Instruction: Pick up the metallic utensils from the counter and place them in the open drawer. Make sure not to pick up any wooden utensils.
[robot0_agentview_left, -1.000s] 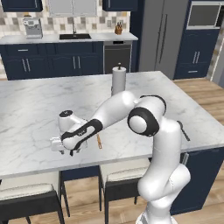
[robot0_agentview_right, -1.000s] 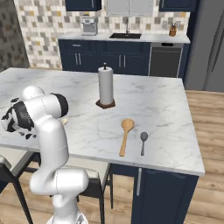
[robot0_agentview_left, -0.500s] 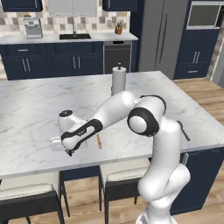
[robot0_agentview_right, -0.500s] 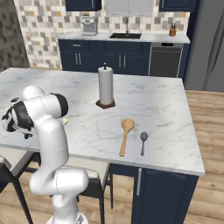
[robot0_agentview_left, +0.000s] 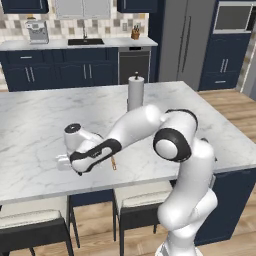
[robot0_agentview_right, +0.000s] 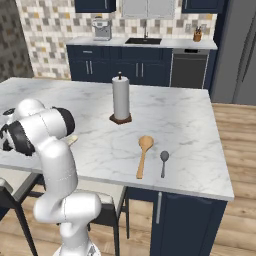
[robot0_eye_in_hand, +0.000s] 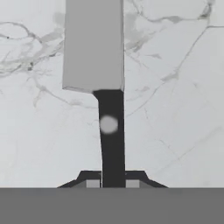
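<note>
the knife (robot0_eye_in_hand: 103, 74) is held just above the counter (robot0_agentview_right: 190, 125), its handle between the fingertips (robot0_eye_in_hand: 91, 183) of the gripper (robot0_eye_in_hand: 112, 183), the blade running away from the hand. over on the right base view, the paper towel roll (robot0_agentview_right: 120, 98) stands upright near the middle of the slab. in front of it and to the right, the big wooden spoon (robot0_agentview_right: 143, 154) and the metal spoon (robot0_agentview_right: 163, 161) lie side by side, just apart, the metal one on the right, handles toward the near edge.

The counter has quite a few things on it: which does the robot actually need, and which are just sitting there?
Needed:
- knife, its black handle between the gripper fingertips
- metal spoon

Just sitting there:
- big wooden spoon, to be left alone
- paper towel roll
- coffee machine on the back counter
</note>
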